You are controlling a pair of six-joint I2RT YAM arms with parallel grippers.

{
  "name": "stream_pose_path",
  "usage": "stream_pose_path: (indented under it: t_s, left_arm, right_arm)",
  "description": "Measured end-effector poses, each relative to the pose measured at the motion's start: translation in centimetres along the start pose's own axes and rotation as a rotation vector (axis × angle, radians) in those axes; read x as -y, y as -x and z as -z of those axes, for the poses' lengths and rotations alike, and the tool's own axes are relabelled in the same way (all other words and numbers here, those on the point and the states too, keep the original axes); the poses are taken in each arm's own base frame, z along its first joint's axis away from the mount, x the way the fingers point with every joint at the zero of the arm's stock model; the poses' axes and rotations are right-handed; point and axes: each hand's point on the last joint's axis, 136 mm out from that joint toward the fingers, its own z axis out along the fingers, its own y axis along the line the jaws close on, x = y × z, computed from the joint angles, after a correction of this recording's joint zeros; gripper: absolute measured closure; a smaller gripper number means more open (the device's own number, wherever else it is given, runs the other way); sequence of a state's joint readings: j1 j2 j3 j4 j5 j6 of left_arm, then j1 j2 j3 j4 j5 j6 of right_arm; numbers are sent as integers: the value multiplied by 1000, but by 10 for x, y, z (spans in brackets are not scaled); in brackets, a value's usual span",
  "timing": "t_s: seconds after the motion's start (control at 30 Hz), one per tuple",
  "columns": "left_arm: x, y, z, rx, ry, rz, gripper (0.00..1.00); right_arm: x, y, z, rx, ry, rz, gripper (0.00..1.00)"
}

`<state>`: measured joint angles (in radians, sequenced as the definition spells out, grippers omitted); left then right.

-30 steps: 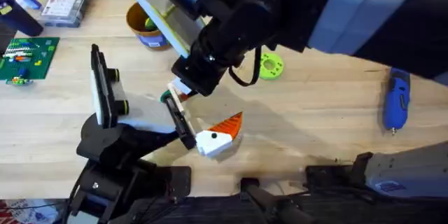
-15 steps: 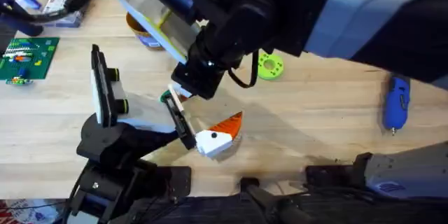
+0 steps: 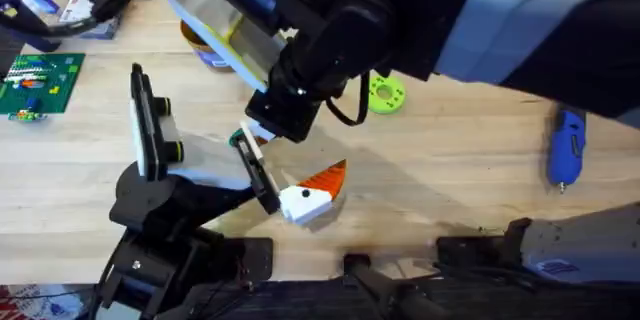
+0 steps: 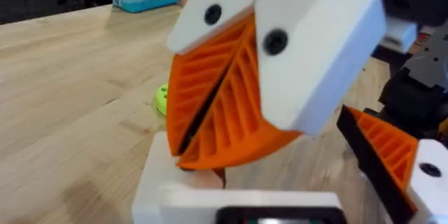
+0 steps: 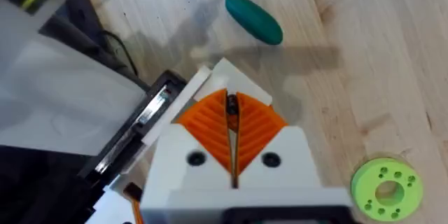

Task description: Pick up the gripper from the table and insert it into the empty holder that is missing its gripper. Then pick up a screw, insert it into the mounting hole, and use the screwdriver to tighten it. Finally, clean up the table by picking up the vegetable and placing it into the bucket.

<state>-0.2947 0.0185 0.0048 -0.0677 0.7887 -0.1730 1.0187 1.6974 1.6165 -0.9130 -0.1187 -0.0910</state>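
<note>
Colour-wise: the table (image 3: 450,160) is pale wood with visible grain. The screwdriver (image 3: 566,141) is blue, and the bucket (image 3: 202,44) is orange-yellow with a blue band low down. The flat ring (image 3: 386,94) with holes is lime green. Both grippers have white fingers with orange ribbed pads (image 5: 210,122) and black dots. The vegetable is teal. A green circuit board (image 3: 38,82) has small multicoloured bits on it.

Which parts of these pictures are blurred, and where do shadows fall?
Overhead view: a dark arm near the camera is large and soft; its shadow crosses the wooden table. Left wrist view: the white-and-orange ribbed fingers look soft. Right wrist view: the teal oval vegetable casts a shadow.
</note>
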Motion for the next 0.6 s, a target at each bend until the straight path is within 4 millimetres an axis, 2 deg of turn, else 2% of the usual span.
stream_pose_path:
  t_s: [0.37,0.6]
  left_arm:
    - [0,0,0,0,0,4,14]
    - [0,0,0,0,1,3,14]
  right_arm:
    - [-2,0,-1,-2,8,5,901]
    - [-6,0,0,-3,24,8,777]
